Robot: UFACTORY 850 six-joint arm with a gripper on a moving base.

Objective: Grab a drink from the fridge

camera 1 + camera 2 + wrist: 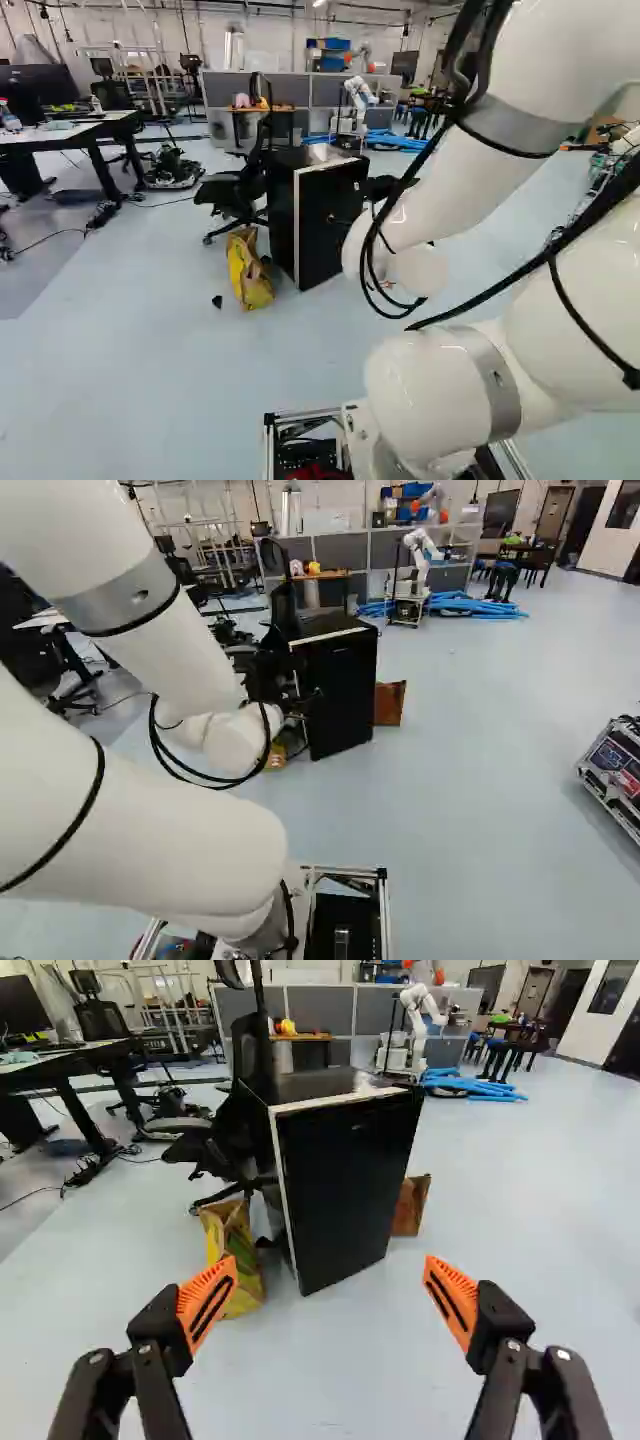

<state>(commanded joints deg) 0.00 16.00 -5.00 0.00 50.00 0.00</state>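
The fridge point(345, 1185) stands shut ahead of the end effector point(331, 1268), whose fingers are apart and empty. The drink is not visible, probably inside. This seems the approach; next is to come nearer, then open the fridge.

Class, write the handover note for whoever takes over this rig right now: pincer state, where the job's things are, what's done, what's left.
Pincer: open, nothing between its fingers, touching nothing.
Black fridge: on the floor ahead, out of the pincer's grasp; its door looks shut. A yellow bag and a brown bag stand on either side of it.
Drink: none in sight; any inside would be hidden.
Done: fridge is in view ahead; door not opened, no drink held.
Left: probably move closer, open the door, find and grip a drink, bring it out.
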